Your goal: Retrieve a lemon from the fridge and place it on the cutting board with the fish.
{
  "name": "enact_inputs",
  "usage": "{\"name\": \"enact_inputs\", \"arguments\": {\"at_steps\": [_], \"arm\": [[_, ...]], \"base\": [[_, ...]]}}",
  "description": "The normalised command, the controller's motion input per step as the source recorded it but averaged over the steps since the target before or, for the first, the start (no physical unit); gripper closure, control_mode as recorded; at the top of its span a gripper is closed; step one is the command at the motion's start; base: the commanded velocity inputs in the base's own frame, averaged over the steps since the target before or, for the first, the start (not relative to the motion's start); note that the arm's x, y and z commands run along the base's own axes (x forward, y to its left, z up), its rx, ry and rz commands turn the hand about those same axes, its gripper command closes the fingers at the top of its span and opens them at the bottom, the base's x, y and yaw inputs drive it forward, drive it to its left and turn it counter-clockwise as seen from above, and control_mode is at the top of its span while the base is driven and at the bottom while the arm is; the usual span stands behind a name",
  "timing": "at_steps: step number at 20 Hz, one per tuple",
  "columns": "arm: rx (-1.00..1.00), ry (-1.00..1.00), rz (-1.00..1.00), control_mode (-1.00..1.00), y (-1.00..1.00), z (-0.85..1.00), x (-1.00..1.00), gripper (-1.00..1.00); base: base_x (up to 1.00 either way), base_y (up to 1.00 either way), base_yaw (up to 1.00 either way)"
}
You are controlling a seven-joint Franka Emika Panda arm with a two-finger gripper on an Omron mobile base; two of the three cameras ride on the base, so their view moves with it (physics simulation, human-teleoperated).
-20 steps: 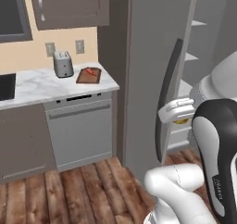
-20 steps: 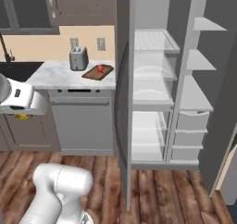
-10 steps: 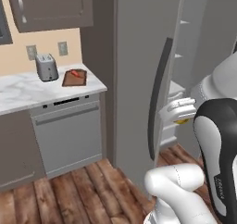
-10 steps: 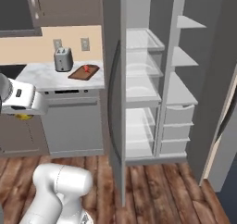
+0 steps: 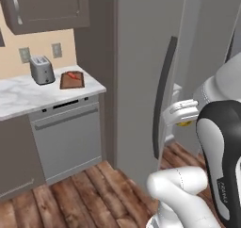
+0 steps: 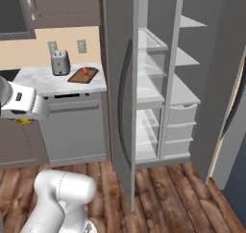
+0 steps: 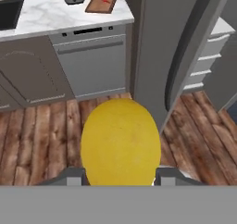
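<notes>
**Lemon in the claw, carrying it to the board**

My gripper [image 7: 119, 174] is clenched on the lemon [image 7: 121, 142], which sits between the two fingers and blocks much of the hand view. From the left base view I see a sliver of yellow under the hand, held beside the open fridge [image 6: 144, 83] door.

The cutting board [image 5: 72, 80] lies on the marble counter [image 5: 28, 95] just beside the toaster [image 5: 42, 69], with the fish [image 5: 73, 75] on it. It is well apart from the hand.

I judge this a carry step. I'd keep the grip firm, clear the door edge, approach from above, and set the lemon on bare wood beside the fish, not on it.
</notes>
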Motion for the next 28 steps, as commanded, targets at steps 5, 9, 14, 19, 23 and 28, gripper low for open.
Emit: {"name": "enact_inputs", "arguments": {"at_steps": [5, 9, 14, 19, 23, 28], "arm": [[0.0, 0.0, 0.0, 1.0, 0.0, 0.0, 0.0, 1.0], [0.0, 0.0, 0.0, 1.0, 0.0, 0.0, 0.0, 1.0], [0.0, 0.0, 0.0, 1.0, 0.0, 0.0, 0.0, 1.0], [0.0, 0.0, 0.0, 1.0, 0.0, 0.0, 0.0, 1.0], [0.0, 0.0, 0.0, 1.0, 0.0, 0.0, 0.0, 1.0], [0.0, 0.0, 0.0, 1.0, 0.0, 0.0, 0.0, 1.0]], "base": [[0.19, 0.52, -0.19], [0.31, 0.52, -0.16], [0.44, 0.56, -0.13], [0.42, 0.64, -0.12], [0.39, 0.6, -0.1], [0.35, 0.45, -0.09]]}}
